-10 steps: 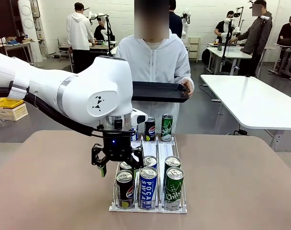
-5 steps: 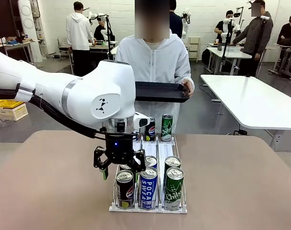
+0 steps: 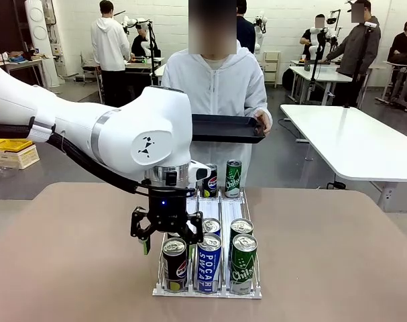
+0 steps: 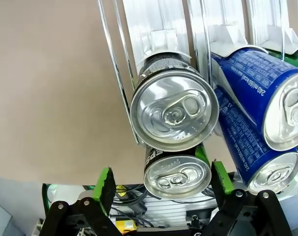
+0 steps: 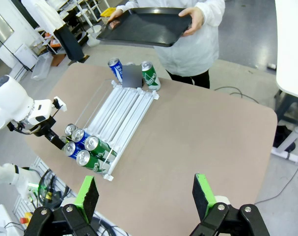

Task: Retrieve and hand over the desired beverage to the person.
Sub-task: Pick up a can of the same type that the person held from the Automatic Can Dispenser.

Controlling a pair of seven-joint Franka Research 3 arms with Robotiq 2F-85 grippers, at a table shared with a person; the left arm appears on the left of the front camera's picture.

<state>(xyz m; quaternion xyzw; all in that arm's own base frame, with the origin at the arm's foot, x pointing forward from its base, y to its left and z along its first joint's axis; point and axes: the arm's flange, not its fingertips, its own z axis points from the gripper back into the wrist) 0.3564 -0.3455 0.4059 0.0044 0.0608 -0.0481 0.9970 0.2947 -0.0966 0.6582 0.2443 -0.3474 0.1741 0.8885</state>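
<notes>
As the left arm has edged a little further over the rack [image 3: 206, 292] in the front view, the left gripper [image 3: 169, 240] has come to hang right above the front black can [image 3: 174, 265] in the rack's left lane. Its jaws stay wide apart and nothing is held. The shift is small, which suggests the reach is settling into lining up and a descent comes next. Beyond the rack's far end, the person [image 3: 220, 87] holds a flat black tray [image 3: 226, 127] level, ready to receive a drink.

Looking down from the left wrist, the left gripper [image 4: 162, 179] has one green pad on either side of the front black can [image 4: 177, 177], about level with its top and not touching. A second black can [image 4: 174, 114] sits behind it in the same lane, with blue cans [image 4: 266, 103] in the next lane over. The line-up looks good, though whether this is the wanted drink cannot be told.

From the right wrist, the right gripper [image 5: 146, 196] hovers high and well back from the rack [image 5: 124, 115], jaws spread and empty, while the tray [image 5: 144, 27] waits past the rack's far end.
</notes>
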